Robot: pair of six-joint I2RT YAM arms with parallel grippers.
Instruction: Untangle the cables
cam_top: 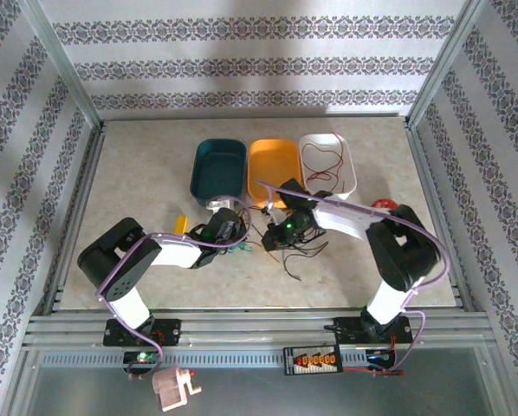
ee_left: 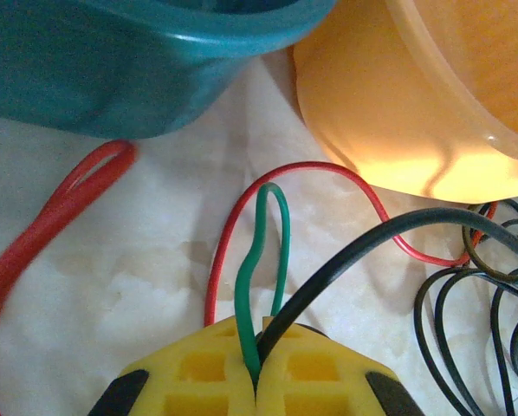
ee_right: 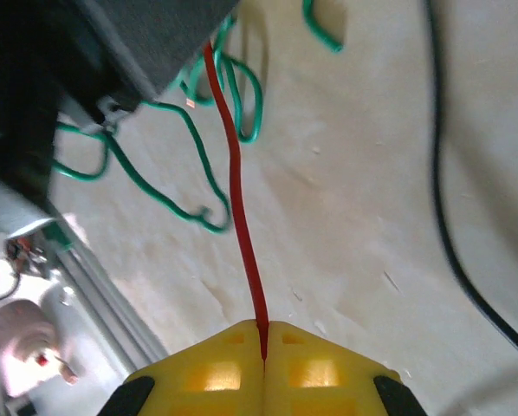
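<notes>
The cables lie tangled (cam_top: pixel 292 250) on the table between my two grippers. My left gripper (ee_left: pixel 258 340) is shut on a green cable (ee_left: pixel 252 269) and a black cable (ee_left: pixel 354 256) that leave its yellow fingers together. A thin red cable (ee_left: pixel 315 166) arcs behind them, and more black loops (ee_left: pixel 467 303) lie to the right. My right gripper (ee_right: pixel 264 336) is shut on a red cable (ee_right: pixel 240 208) that runs taut toward the left arm. Loose green cable (ee_right: pixel 194 152) and a black strand (ee_right: pixel 441 191) lie beyond. From above, the left gripper (cam_top: pixel 233 230) and right gripper (cam_top: pixel 281 232) sit close together.
Three bins stand just behind the grippers: teal (cam_top: pixel 219 166), orange (cam_top: pixel 273 170), and white (cam_top: pixel 328 161) with a red cable inside. The teal bin (ee_left: pixel 138 78) and orange bin (ee_left: pixel 415 113) are very near the left fingers. A round red roll (cam_top: pixel 382 204) lies right.
</notes>
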